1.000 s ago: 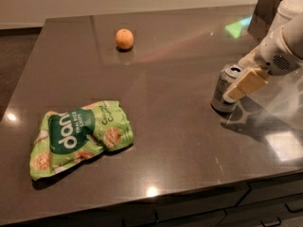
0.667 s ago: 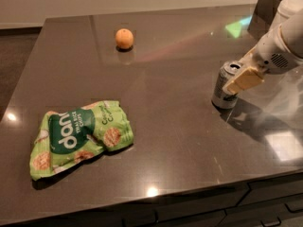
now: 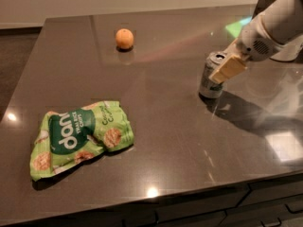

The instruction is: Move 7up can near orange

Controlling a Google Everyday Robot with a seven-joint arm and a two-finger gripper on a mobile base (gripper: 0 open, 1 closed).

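Observation:
The 7up can (image 3: 208, 85) stands on the dark countertop (image 3: 161, 126) at the right, silver-white with its shiny top showing. My gripper (image 3: 219, 66) reaches in from the upper right and is shut on the can. One tan finger pad (image 3: 228, 68) lies across the can's near upper side, and the other finger is hidden behind the can. The can looks slightly lifted or tilted in the grip. The orange (image 3: 124, 38) sits far to the left of the can, near the back of the counter.
A green chip bag (image 3: 78, 136) lies flat at the front left. The counter's front edge (image 3: 189, 197) runs along the bottom, with drawers below. My white arm (image 3: 277, 22) crosses the upper right corner.
The gripper and the can have moved together a little to the left and toward the back of the counter. The orange and the chip bag have not moved.

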